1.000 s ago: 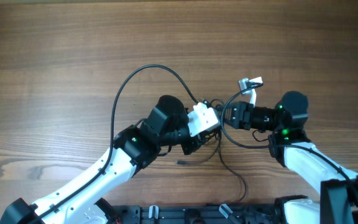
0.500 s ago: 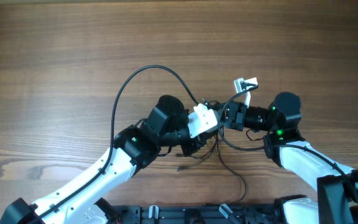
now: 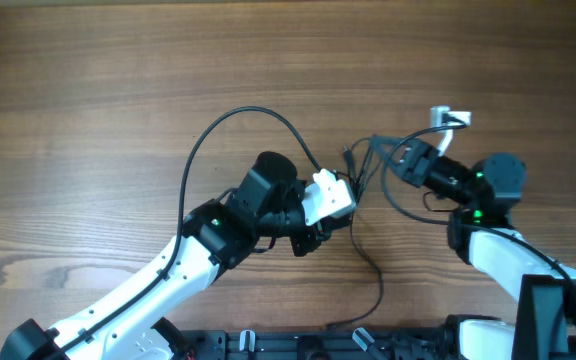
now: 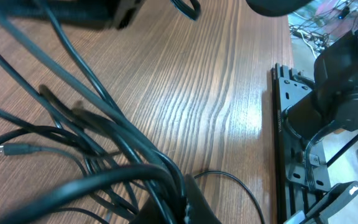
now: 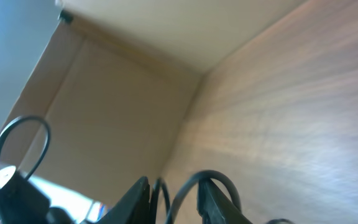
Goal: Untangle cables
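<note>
Between the two arms, near the middle of the table (image 3: 88, 100), we see the cables (image 3: 373, 158) now stretched into a loose fan rather than bunched. Half a second ago the right gripper (image 3: 411, 160) sat almost against the left gripper (image 3: 340, 192); it has since swung out to the right, drawing several strands with it. We read its jaws as closed on those strands, since they run straight to its tip and followed it. The left gripper stays clamped on the other end of the bundle, where the cables (image 4: 104, 124) converge at the bottom of its wrist view. We judge this a real step toward separating them, though the strands cross one another between the grippers, so the tangle is not undone yet. One strand trails down toward the near edge of the table. Much is hard to read. The right wrist view is blurred and shows mostly brown surfaces, with its fingers (image 5: 138, 200) and some cable loops at the edges. The knot is too fine to trace from above. We cannot tell whether the small white piece (image 3: 450, 118) above the right gripper is a plug or part of the arm.
</note>
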